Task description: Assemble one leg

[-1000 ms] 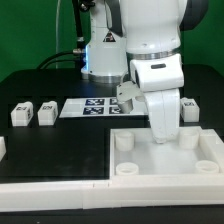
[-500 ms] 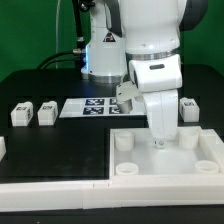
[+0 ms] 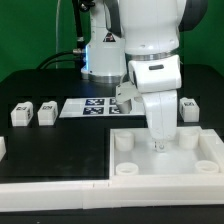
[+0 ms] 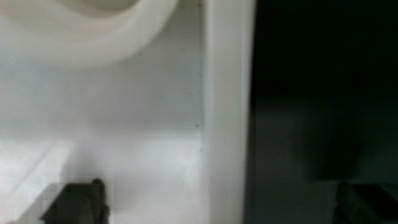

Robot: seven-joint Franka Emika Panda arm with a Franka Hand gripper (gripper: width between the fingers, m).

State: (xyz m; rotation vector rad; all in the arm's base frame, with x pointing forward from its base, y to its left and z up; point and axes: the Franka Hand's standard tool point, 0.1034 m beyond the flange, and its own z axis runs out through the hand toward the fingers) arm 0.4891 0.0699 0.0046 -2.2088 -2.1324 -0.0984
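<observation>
Staying at the same height and place, the gripper has kept the leg in view. That leg stands on the worktop just behind the tray, off its far corner at the exterior view's right. The gripper now hangs low astride the tray's far wall. From the wrist, the fingers are spread, with only tray floor and rim between them, so nothing is held. I judge the leg pickup is yet to come. To do it well, rise clear of the tray's wall first. Then come straight down over the leg, close squarely on its side faces and keep it upright for a socket.
</observation>
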